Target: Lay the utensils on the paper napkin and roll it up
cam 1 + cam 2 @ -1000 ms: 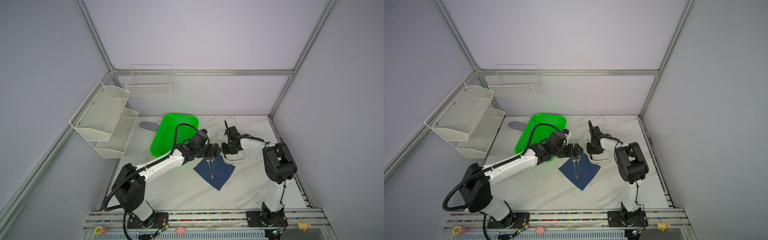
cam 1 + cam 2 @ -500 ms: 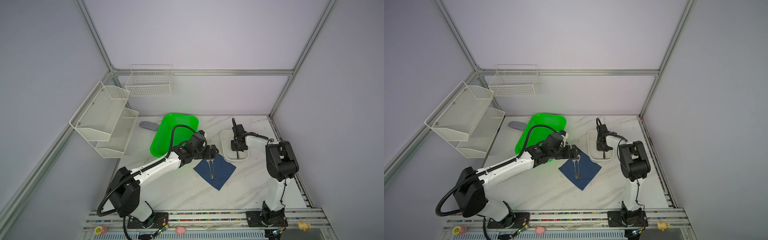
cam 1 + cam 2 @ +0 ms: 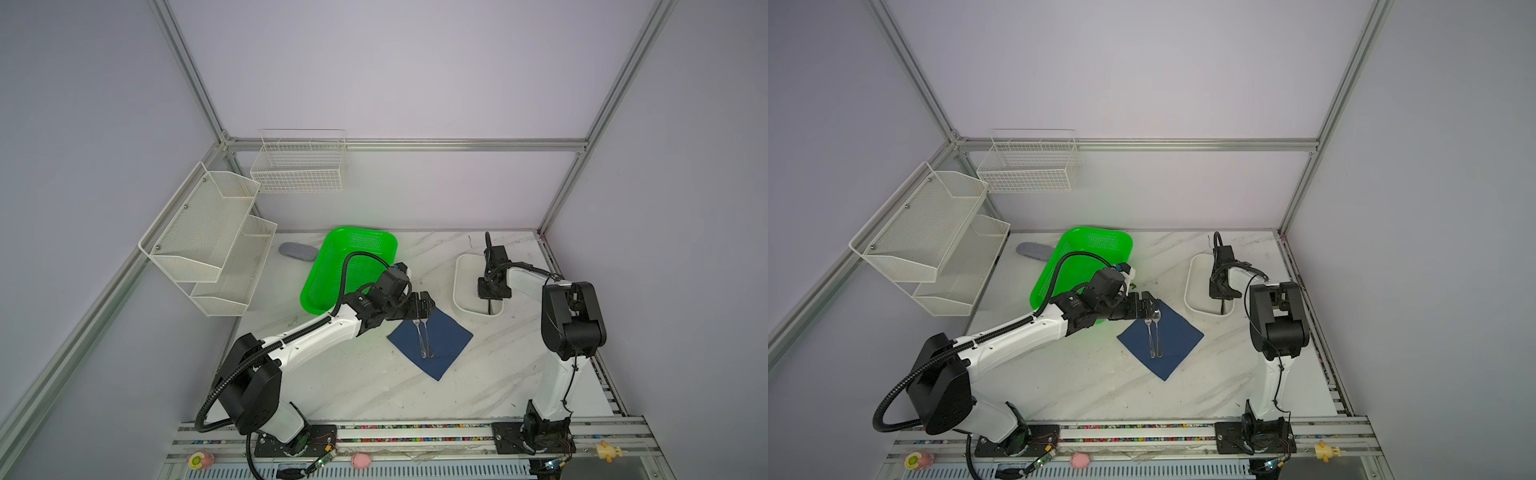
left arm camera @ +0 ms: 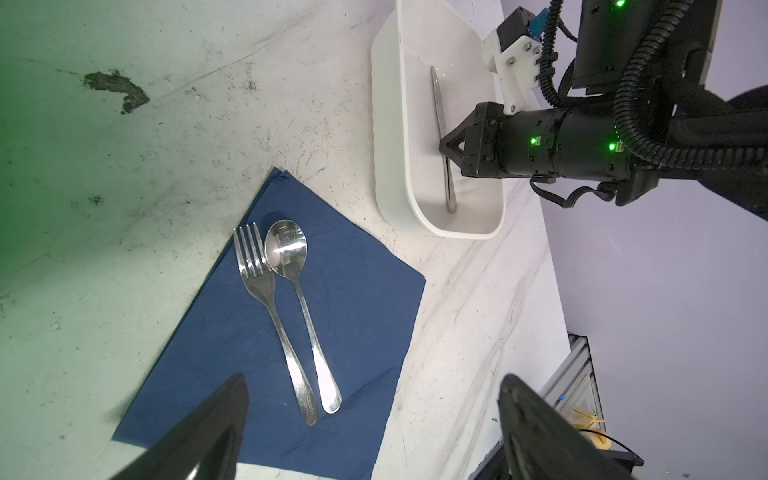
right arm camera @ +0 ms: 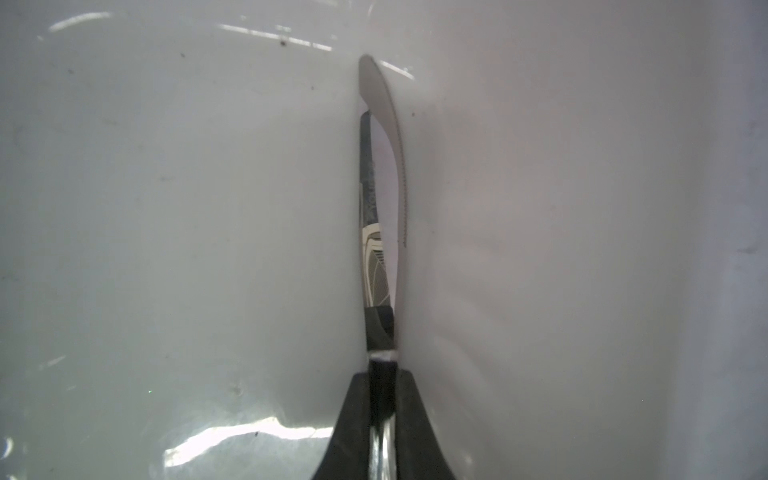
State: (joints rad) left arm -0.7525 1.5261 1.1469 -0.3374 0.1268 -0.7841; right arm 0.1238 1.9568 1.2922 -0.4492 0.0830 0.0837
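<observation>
right gripper [image 5: 382, 376] pinched shut on knife [image 5: 388, 137], knife lying lengthwise in white tray [image 4: 384, 124]; grip judged taken for lifting it out. left gripper [image 4: 372, 380] spread wide, nothing held, hovered above paper napkin [image 4: 357, 307], likely kept clear for delivery. fork [image 4: 266, 299] and spoon [image 4: 286, 245] laid parallel, touching, on napkin's middle, suited to rolling. knife not yet added.

Faint engraved lettering on fork [image 4: 276, 328] handle and knife [image 5: 372, 199] blade, illegible.
</observation>
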